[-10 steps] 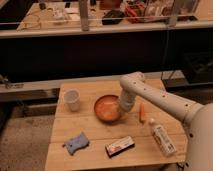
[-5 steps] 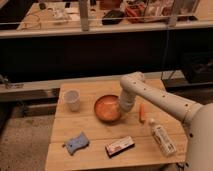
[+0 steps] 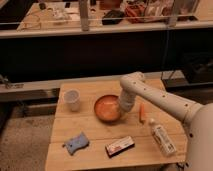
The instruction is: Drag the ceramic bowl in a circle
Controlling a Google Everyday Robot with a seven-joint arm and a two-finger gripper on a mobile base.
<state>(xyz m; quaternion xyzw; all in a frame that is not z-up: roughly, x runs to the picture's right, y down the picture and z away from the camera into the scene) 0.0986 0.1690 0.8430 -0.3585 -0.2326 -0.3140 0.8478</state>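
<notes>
The ceramic bowl is a round, shallow orange-terracotta bowl with a lighter inside, sitting near the middle of the wooden table. My gripper comes down from the white arm at the bowl's right rim, at or just inside the edge. The arm's wrist hides the fingertips and part of the rim.
A small white cup stands left of the bowl. An orange carrot-like item lies right of the gripper. A white bottle lies at the front right, a white box with a dark side at the front middle, a blue sponge at the front left.
</notes>
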